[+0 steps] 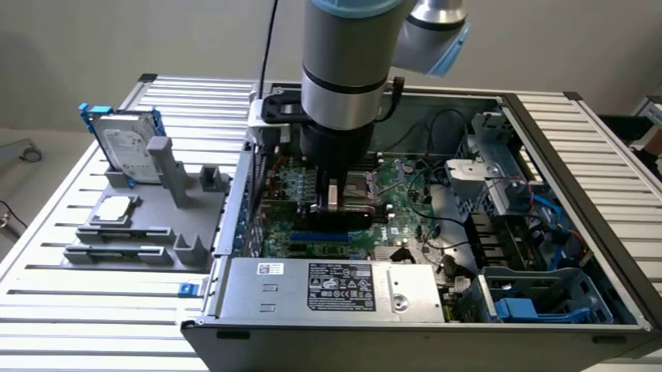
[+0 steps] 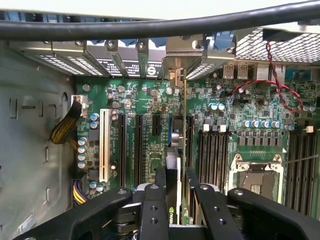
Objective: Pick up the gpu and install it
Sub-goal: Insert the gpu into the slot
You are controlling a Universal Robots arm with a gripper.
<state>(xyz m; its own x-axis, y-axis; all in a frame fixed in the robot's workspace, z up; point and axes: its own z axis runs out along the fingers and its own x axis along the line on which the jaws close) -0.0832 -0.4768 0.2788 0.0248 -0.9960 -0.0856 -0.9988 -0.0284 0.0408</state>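
"So, where is the gpu (image 1: 346, 218)?" the desk editor asks.

"Inside the open computer case (image 1: 414, 349), over the green motherboard (image 1: 398, 182)," the caption writer replies. "The gripper (image 1: 342, 203) on the Universal Robots arm (image 1: 346, 77) is clamped on it, one finger against each flat face, and the card stands on edge."

"And from the wrist?"

"That camera looks along the card's upper edge. The black fingers (image 2: 152, 210) of the gripper (image 2: 176, 175) hold the gpu (image 2: 171, 214) between them. The card runs among the long black expansion slots (image 2: 138, 150) toward the perforated rear brackets (image 2: 125, 65) of the case, its far end close to that wall."

"Is it seated?"

"Hard to say. The card hides its own lower edge, so whether it touches a slot cannot be told."

"What else is pictured?"

"A slatted table (image 1: 83, 310) carries the case. On the exterior view's left of the case, a grey fixture (image 1: 135, 232) holds a silver hard drive in a blue frame (image 1: 126, 147) upright. A small square silver chip (image 1: 116, 208) lies flat on the fixture, nearer the camera. A silver power supply (image 1: 331, 288) sits along the case's near edge, and a black cable (image 2: 150, 25) arcs across in the wrist view."
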